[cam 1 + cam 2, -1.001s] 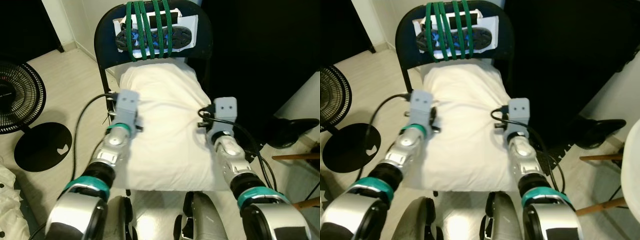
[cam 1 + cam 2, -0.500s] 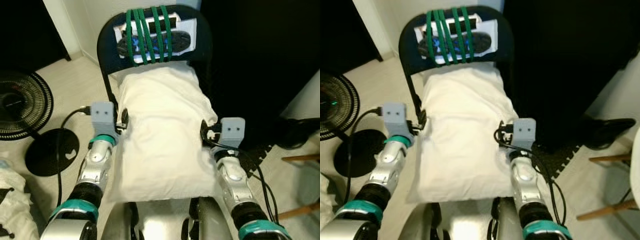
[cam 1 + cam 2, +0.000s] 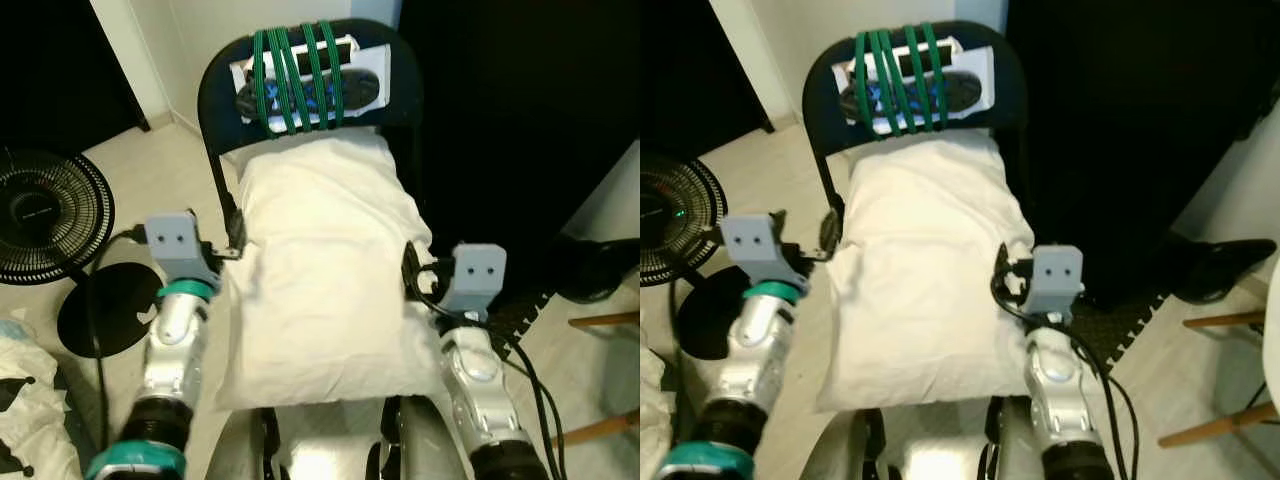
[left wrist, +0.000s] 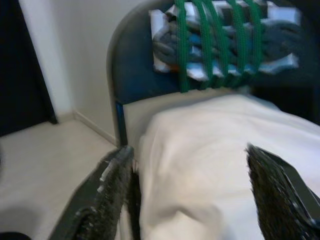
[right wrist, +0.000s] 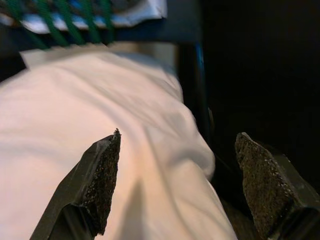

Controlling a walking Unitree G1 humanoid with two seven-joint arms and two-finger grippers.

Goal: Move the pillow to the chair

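Observation:
A white pillow point(image 3: 322, 268) lies flat on the seat of a dark chair point(image 3: 400, 110), reaching up to the backrest. Green cord point(image 3: 296, 75) is wound round the backrest over a white and black item. My left gripper point(image 3: 232, 251) is at the pillow's left edge, next to the chair's frame. In the left wrist view its fingers point(image 4: 105, 186) stand wide apart, open, with the pillow lying beyond them. My right gripper point(image 3: 411, 263) is at the pillow's right edge. Its fingers point(image 5: 101, 186) are also spread open over the pillow's side.
A black floor fan point(image 3: 45, 215) and a round black base point(image 3: 105, 305) stand on the pale floor to the left. White cloth point(image 3: 25, 405) lies at the bottom left. On the right are a dark wall, a black object point(image 3: 600, 268) and wooden legs point(image 3: 603, 321).
Both grippers have come off the pillow's top to its sides. The left arm has swung out to the left. The pillow has stayed on the seat. The camera has shifted a little.

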